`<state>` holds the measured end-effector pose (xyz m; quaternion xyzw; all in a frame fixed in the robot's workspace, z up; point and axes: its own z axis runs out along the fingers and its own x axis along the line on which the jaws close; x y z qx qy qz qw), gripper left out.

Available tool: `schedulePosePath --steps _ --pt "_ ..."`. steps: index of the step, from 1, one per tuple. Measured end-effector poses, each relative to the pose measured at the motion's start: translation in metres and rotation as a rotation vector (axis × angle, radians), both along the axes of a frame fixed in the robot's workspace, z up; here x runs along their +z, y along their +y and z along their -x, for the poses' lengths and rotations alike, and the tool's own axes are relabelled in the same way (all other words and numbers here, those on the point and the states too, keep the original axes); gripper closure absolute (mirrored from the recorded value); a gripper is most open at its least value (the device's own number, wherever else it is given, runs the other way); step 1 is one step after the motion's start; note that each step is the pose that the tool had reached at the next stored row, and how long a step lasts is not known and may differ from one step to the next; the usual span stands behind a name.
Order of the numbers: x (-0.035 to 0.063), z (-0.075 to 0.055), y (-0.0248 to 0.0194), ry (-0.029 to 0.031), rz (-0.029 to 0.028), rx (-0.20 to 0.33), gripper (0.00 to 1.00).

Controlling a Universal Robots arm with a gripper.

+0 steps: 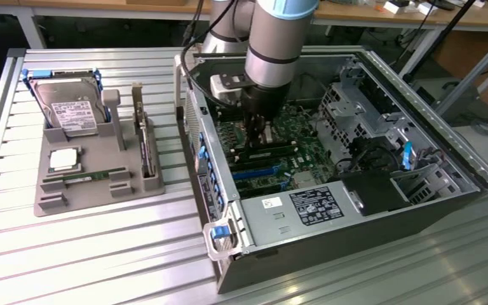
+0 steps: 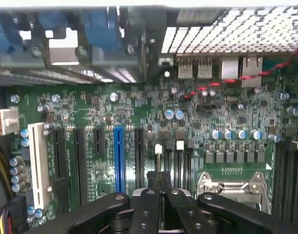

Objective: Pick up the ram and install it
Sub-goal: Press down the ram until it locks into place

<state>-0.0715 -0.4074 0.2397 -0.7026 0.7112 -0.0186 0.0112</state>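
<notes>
The open case (image 1: 253,254) takes most of the table, and the arm (image 1: 274,38) reaches down into it from above. The tray (image 1: 100,197) stands outside the case, well apart from the gripper (image 1: 257,136), toward the exterior view's left. The gripper hangs low over the board (image 2: 90,107), just above the narrow slots (image 2: 180,161) with white clips. Its fingers (image 2: 148,195) are pressed together, and I see nothing clearly between them. The ram (image 1: 91,177) seems to lie in the tray's front holder, its long axis across the exterior view, with the case wall between it and the gripper. Around the gripper the room is tight, I judge: the drive cage is on one side and the case wall on the other.
</notes>
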Motion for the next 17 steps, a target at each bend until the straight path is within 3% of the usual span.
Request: schedulePosePath --steps 3,9,12,17 --pt "0.0001 -0.032 -0.0001 0.0038 -0.0001 0.000 0.90" --pt "-0.0016 -0.097 0.0000 0.0267 -0.0002 0.000 0.90" --pt "-0.0016 -0.124 -0.0001 0.0318 -0.0001 0.000 0.90" --pt "0.0066 -0.139 -0.0001 0.0318 -0.0001 0.000 0.90"
